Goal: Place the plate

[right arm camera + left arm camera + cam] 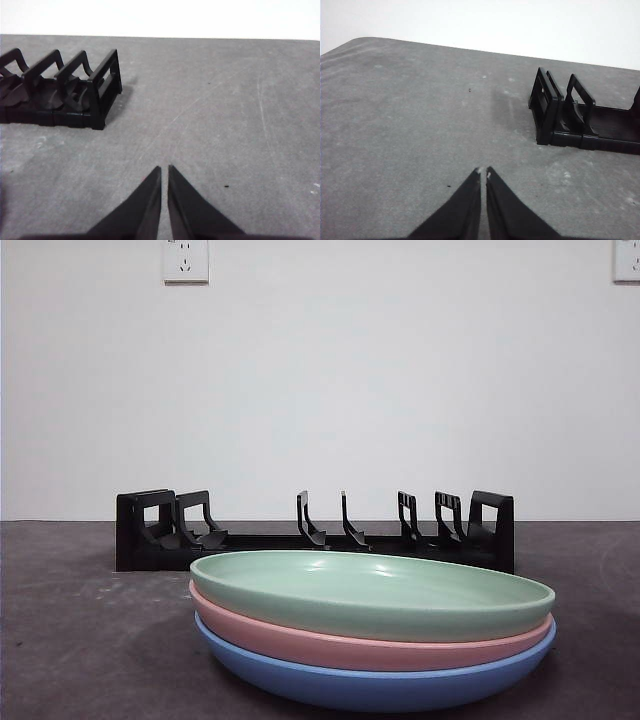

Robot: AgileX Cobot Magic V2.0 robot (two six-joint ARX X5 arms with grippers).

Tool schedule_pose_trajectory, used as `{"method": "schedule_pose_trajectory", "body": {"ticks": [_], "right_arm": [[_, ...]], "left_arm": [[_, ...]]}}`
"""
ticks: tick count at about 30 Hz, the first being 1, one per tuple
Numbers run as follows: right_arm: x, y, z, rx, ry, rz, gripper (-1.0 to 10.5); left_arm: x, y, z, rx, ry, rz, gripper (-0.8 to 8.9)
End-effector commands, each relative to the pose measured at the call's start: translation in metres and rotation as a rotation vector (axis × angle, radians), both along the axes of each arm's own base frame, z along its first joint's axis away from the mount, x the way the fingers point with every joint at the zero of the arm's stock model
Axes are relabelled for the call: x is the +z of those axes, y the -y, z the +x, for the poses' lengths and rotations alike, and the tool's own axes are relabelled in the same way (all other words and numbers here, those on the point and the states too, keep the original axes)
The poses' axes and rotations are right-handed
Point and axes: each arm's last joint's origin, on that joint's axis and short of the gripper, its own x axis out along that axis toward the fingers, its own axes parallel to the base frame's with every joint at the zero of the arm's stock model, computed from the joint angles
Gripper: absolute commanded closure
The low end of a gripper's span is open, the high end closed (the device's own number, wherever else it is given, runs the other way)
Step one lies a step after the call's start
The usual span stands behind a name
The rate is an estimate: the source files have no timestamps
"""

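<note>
Left gripper [483,173]: fingers nearly closed, holding nothing, above bare grey tabletop [410,125]; right gripper [164,169] likewise. Green, pink, blue round plates [372,595] stacked before the black slotted plastic rack [315,535].

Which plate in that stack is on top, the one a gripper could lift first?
The green plate. It lies on the pink plate, which lies on the blue plate at the bottom.

Three shallow plates sit nested in one stack on the grey table: green plate [372,592] on top, pink plate [350,647] in the middle, blue plate [370,685] underneath. The black slotted rack [315,537] stands empty just behind the stack.
</note>
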Motion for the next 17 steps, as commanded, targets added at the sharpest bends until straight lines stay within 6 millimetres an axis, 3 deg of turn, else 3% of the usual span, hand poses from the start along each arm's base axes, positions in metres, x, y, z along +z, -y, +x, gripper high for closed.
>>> {"method": "schedule_pose_trajectory", "body": {"ticks": [1, 17], "right_arm": [[-0.0028, 0.0003, 0.0014, -0.004, 0.019, -0.01, 9.2], [-0.0022, 0.0003, 0.0021, -0.004, 0.043, -0.01, 9.2]], "left_arm": [[-0.007, 0.0, 0.0008, 0.001, -0.023, 0.01, 7.98], [-0.007, 0.0, 0.0008, 0.001, -0.023, 0.01, 7.98]]}}
